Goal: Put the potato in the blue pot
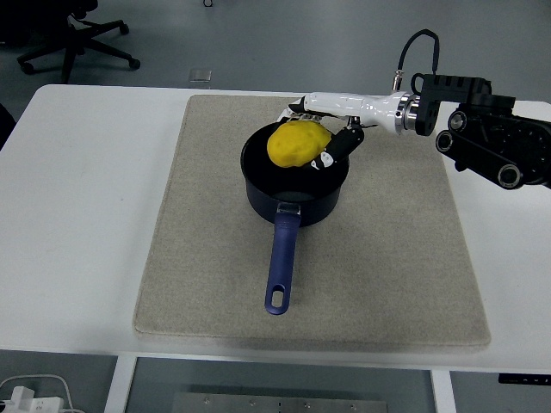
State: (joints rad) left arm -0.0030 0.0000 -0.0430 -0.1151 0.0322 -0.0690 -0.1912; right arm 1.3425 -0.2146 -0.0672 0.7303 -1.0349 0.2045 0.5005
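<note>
Head view shows the white-and-black right hand (323,129) with fingers wrapped around the lumpy yellow potato (299,144) above the dark-blue long-handled metal pot (293,194); it should lower before uncurling, centred within the rim.

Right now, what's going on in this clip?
The right robot hand holds a yellow potato over the open blue pot, which sits on a beige mat on the white table. The potato is at the pot's rim, not yet released. No left arm is in view.
</note>
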